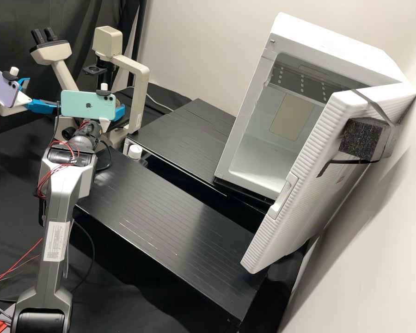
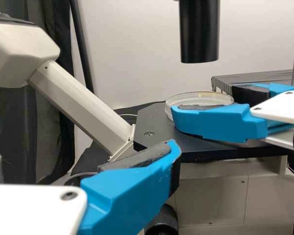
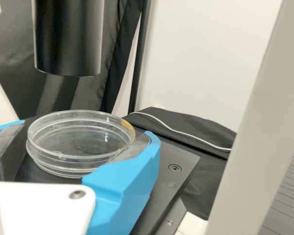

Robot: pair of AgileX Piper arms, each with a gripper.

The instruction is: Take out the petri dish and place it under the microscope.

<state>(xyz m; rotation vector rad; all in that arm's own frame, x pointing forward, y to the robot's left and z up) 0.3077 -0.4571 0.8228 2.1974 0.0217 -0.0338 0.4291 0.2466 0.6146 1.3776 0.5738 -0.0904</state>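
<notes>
High view: black platform [image 1: 175, 210], pale wall [image 1: 194, 46]

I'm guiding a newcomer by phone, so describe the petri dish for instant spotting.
Find the cream microscope before the dark curtain. Below its thick black cylinder, over the dark stage, look between the blue fingers of the right pincer for the petri dish. Unlike the opaque parts around it, it is clear, round and shallow, with an amber mark at its rim.

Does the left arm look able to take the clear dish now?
Probably not easily: the right gripper has the dish between its fingers, one finger hides part of it in the left wrist view, and the black tube hangs above.
</notes>
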